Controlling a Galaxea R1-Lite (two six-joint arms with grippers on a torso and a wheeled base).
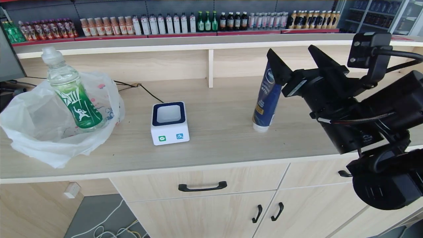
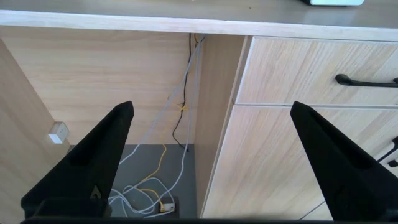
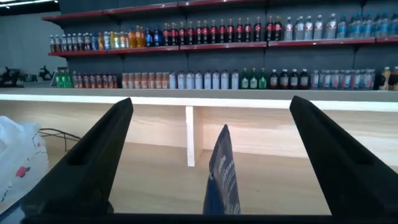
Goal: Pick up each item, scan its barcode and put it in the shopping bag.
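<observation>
Right gripper point(image 1: 299, 62) is wide open, holding nothing, and sits level with the top of the tube point(image 1: 266, 102). From the head view one finger point(image 1: 279, 67) overlaps the tube's crimped end; can't tell if they touch. The right wrist view has the tube point(image 3: 222, 177) centred in the gap of that gripper point(image 3: 212, 102), with clear space to both fingers. The tube is blue, standing on its white cap on the counter point(image 1: 214, 138), roughly upright, to the right of the scanner point(image 1: 169, 122) and well apart from it. The scanner is a white box with a dark-blue-rimmed window facing up, mid-counter, with a cable point(image 1: 145, 91) running off behind it. The bag point(image 1: 33, 132) is white plastic, mouth open, at the counter's left end. A green-label bottle point(image 1: 74, 96) is already inside it, leaning, with its cap sticking out above the rim. Left gripper point(image 2: 212, 109) is open too, empty, higher than the counter edge and facing the cabinet front, with a drawer handle point(image 2: 367, 81) off to one side and loose floor cables point(image 2: 155, 186) in the recess. A shelf of drinks point(image 1: 198, 21) runs along the back wall.
</observation>
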